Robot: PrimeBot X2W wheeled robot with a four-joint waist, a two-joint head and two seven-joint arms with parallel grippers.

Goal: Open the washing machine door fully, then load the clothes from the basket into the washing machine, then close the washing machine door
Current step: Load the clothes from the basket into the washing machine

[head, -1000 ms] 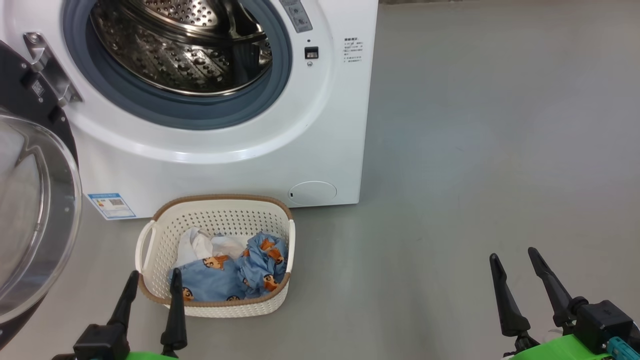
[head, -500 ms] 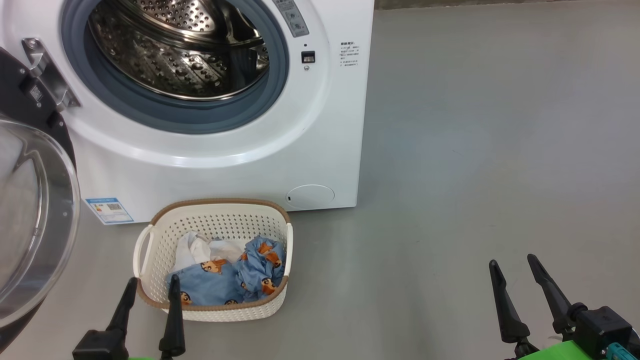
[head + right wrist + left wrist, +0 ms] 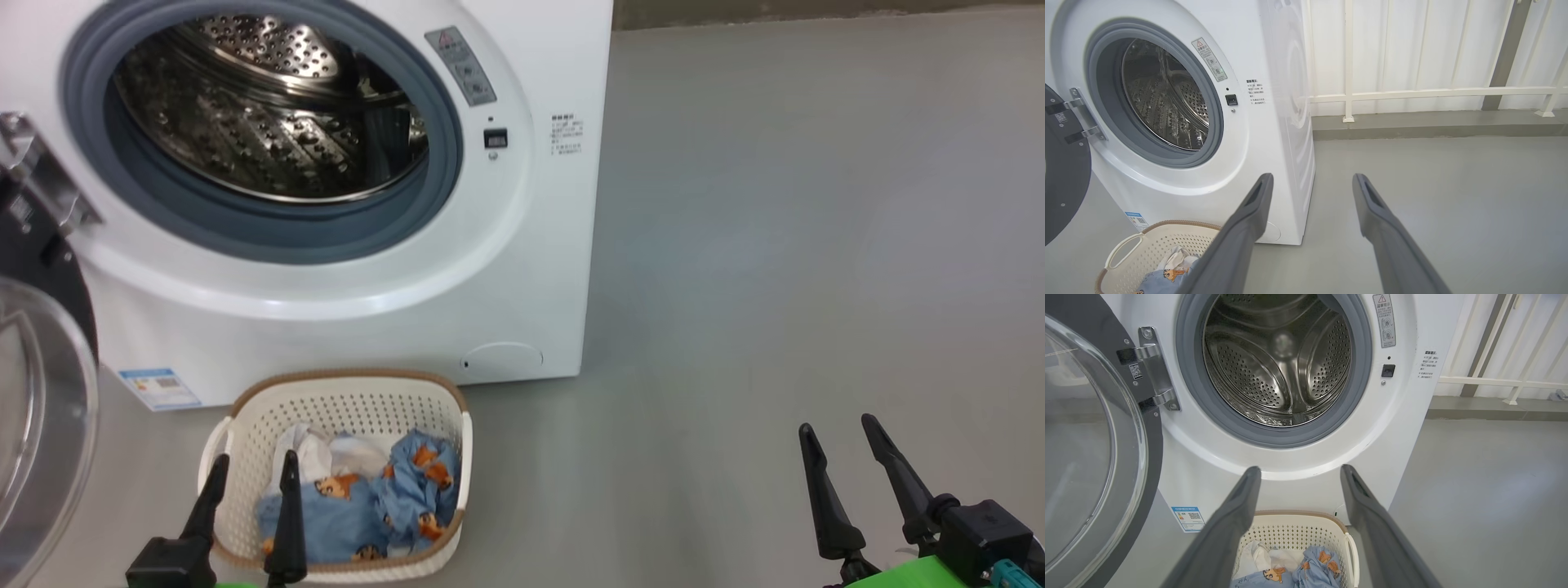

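Left gripper [image 3: 254,467]: spread wide, nothing held, hung over near rim of basket [image 3: 343,380] | clothes [image 3: 367,510]: heaped in basket, just ahead and below; basket's long axis lies across the reach | right gripper [image 3: 838,426]: spread, well apart over floor [image 3: 775,245]; left arm judged nearer | washing machine door [image 3: 33,425]: swung open at left | drum [image 3: 1278,363]: seen straight-on, empty, in left wrist view; obliquely in right wrist view
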